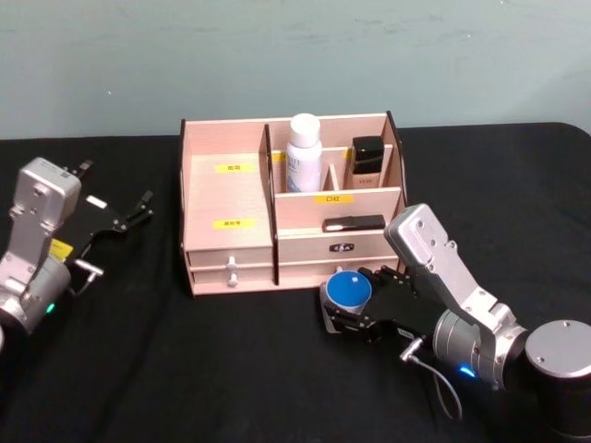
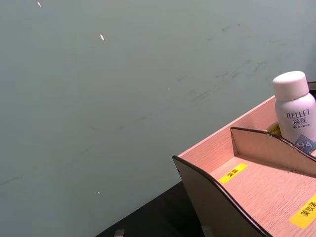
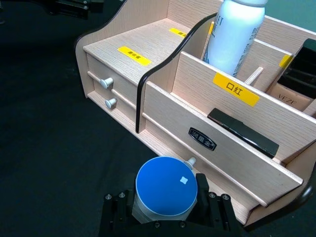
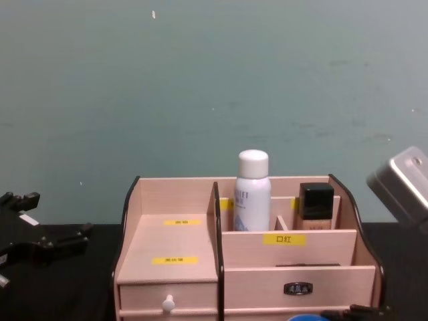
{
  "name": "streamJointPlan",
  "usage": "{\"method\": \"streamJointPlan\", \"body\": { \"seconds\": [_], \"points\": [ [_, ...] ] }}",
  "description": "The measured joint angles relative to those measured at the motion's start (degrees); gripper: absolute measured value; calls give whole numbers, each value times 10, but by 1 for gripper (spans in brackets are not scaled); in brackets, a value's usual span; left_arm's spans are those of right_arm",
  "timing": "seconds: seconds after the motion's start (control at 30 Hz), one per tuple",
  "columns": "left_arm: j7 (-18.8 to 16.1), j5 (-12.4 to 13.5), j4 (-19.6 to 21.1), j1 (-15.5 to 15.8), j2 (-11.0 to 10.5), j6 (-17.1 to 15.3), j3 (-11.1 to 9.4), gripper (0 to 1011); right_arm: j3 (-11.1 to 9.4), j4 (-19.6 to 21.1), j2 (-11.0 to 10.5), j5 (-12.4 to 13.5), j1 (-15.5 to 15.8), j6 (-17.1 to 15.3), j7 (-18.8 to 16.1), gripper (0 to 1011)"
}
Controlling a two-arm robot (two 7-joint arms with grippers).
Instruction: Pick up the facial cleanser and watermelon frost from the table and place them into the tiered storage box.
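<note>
- Lifting is not yet done: the watermelon frost (image 1: 350, 290) is clasped on both sides by the right gripper (image 1: 349, 300), low by the table (image 1: 185, 369) and just before the drawers of the tiered storage box (image 1: 226, 189).
- The front wall or a drawer knob (image 3: 190, 161) could be struck if the jar is carried forward before enough height is gained, and the box could be pushed back.
- The hold seems to be taken on the clear body under the wide blue lid, so slipping or tilting could follow from a shallow grip.
- The facial cleanser (image 1: 303, 152) stands upright in a rear compartment, near the black-capped bottle (image 1: 367, 161). Either could be toppled if the arm is swung across the back row.
- The left gripper (image 1: 115, 208) is kept well apart at the left, fingers spread and empty.
- Whether the jar rests on the table or is raised cannot be told.
- The finger contact is partly hidden beneath the lid, and in the chest view the jar is cut off by the lower edge.
</note>
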State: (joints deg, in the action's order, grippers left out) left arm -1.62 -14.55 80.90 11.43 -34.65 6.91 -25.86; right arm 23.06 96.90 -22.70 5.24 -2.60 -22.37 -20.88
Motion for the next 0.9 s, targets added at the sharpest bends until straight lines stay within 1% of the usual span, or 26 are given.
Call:
{"method": "streamJointPlan", "body": {
  "seconds": [0.13,0.4,0.57,0.9],
  "points": [
    [0,0,0,0,0,0,0,1010,0,0,0,0,0,0,0,744],
    [0,0,0,0,0,0,0,1010,0,0,0,1,0,0,0,739],
    [0,0,0,0,0,0,0,1010,-5,1,1,8,4,8,-7,738],
    [0,0,0,0,0,0,0,1010,-10,28,-9,15,3,15,-14,738]
  ]
}}
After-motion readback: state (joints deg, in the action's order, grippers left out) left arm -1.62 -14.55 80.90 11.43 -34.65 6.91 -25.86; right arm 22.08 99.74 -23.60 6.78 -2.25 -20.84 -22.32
